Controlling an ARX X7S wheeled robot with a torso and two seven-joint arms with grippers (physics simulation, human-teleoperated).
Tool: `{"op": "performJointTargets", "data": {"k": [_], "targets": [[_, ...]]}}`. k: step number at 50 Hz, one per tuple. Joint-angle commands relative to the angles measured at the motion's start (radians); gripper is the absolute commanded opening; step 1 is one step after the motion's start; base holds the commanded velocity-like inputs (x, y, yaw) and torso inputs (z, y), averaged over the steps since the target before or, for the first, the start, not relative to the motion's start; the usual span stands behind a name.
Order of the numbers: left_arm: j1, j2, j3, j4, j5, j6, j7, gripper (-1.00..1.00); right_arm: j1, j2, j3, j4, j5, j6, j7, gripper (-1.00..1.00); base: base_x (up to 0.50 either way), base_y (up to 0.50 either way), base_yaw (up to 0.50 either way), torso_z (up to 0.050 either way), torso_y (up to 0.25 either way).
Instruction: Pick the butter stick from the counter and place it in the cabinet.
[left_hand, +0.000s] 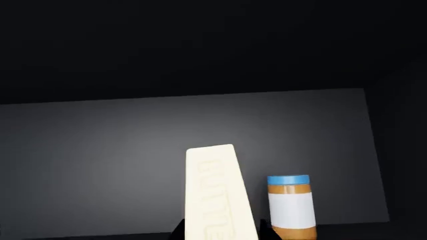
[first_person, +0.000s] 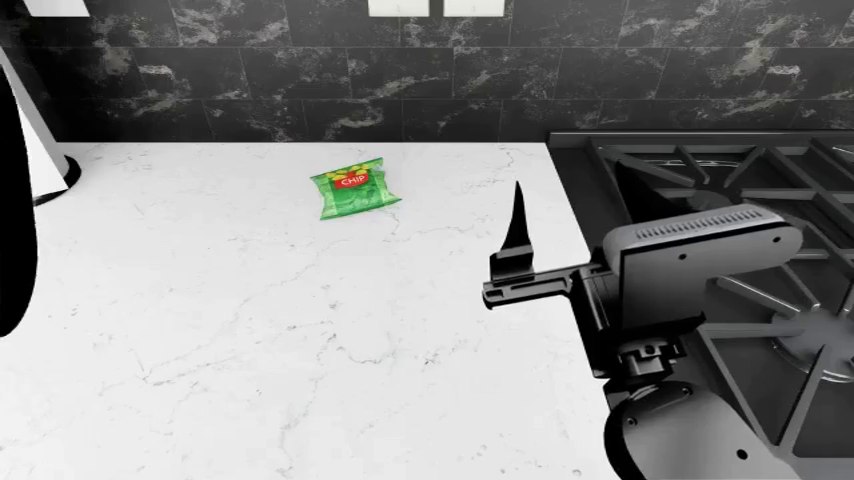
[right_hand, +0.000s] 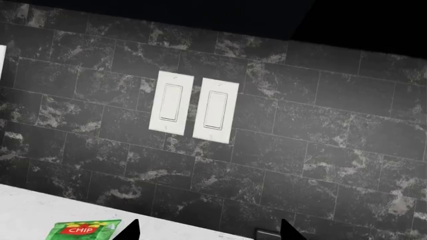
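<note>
The butter stick (left_hand: 217, 192), a pale cream bar with raised lettering, sticks out from between the dark jaws of my left gripper (left_hand: 223, 233), which is shut on it. The bar is inside the dark cabinet (left_hand: 120, 150), in front of a grey inner surface. The frames do not show whether it rests on anything. The left gripper is out of the head view. My right gripper (first_person: 515, 240) hangs open and empty above the white marble counter (first_person: 267, 330), beside the stovetop; in its own wrist view its fingertips (right_hand: 131, 231) frame the tiled wall.
A peanut butter jar (left_hand: 291, 207) with a blue lid stands in the cabinet close beside the butter stick. A green chip bag (first_person: 354, 191) lies at the back of the counter. The black gas stovetop (first_person: 747, 170) is at the right. Two wall switches (right_hand: 193, 107) are on the backsplash.
</note>
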Motion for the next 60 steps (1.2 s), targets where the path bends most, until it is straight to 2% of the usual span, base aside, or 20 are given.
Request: {"op": "performJointTargets", "data": {"k": [1,8,10,37,42,48,60], "targets": [[-0.121,0.061,0.044,-0.358,0.060,0.153,0.066,-1.00,-0.005,0.003,-0.002,0.006,0.003,-0.008,0.002,1.00,0.00,0.00,0.00,0.000,0.000],[-0.246,0.128,0.065,-0.706,0.103,0.329,0.130,-1.00,-0.001,0.004,-0.007,0.010,0.004,-0.006,0.002,1.00,0.00,0.00,0.00,0.000,0.000],[-0.270,0.139,0.066,-0.756,0.114,0.349,0.142,-1.00,0.002,0.004,-0.009,0.009,0.005,-0.002,0.003,1.00,0.00,0.00,0.00,0.000,0.000],[-0.242,0.158,-0.112,-0.759,0.363,0.245,0.167,-1.00,-0.009,0.011,-0.014,0.012,0.010,-0.012,0.010,1.00,0.00,0.00,0.00,0.000,0.000],[-0.238,0.160,-0.105,-0.759,0.365,0.231,0.170,-1.00,-0.018,0.012,-0.013,0.017,0.010,-0.024,0.011,1.00,0.00,0.00,0.00,0.000,0.000],[-0.232,0.161,-0.038,-0.759,0.313,0.214,0.170,-1.00,-0.022,0.013,-0.012,0.024,0.011,-0.033,0.011,1.00,0.00,0.00,0.00,0.000,0.000],[-0.217,0.160,-0.050,-0.759,0.330,0.184,0.175,-1.00,-0.024,0.014,-0.013,0.025,0.014,-0.036,0.016,1.00,0.00,0.00,0.00,0.000,0.000]]}}
